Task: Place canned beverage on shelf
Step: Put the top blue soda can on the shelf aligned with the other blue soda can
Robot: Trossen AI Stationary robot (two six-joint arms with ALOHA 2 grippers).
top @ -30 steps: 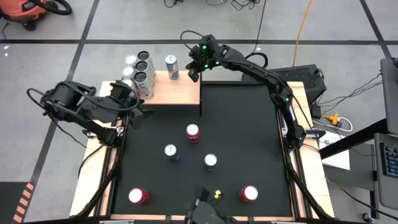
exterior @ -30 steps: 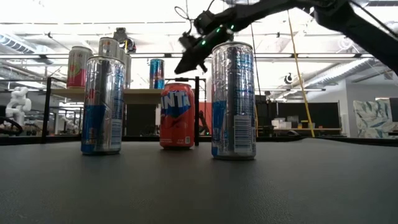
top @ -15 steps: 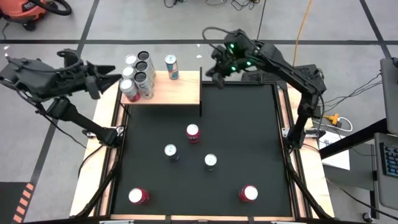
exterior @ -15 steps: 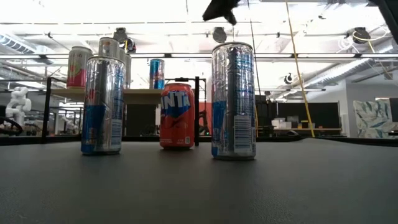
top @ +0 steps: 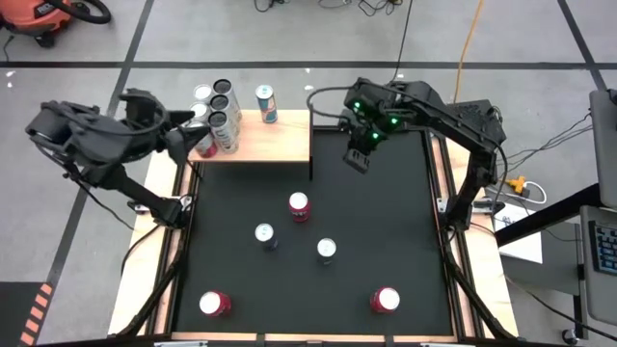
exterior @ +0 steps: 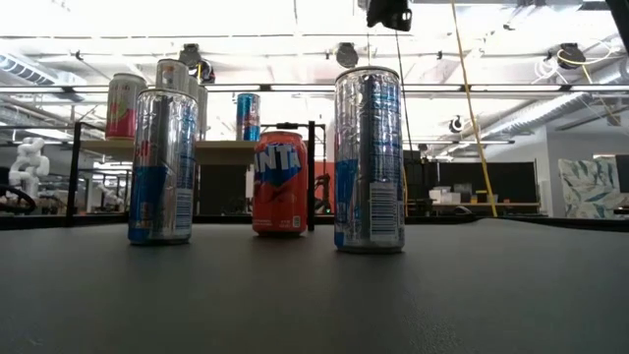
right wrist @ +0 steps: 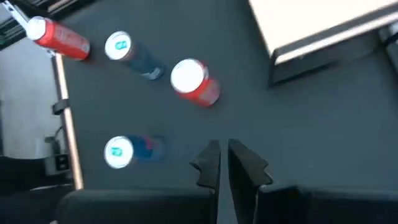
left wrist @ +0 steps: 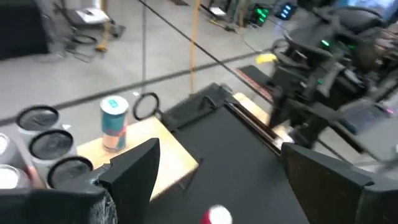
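Seven cans are standing on the shelf [top: 270,140] at the table's far left corner: a cluster at its left end and one teal can [top: 266,103] alone toward the middle. Five more cans are standing on the black mat [top: 386,212], among them a red can [top: 299,206] nearest the shelf. The left gripper [top: 185,135] is hovering at the shelf's left end beside the cluster, its jaws spread apart and holding nothing. The right gripper [top: 358,159] is hanging over the mat just right of the shelf, jaws pressed together, empty.
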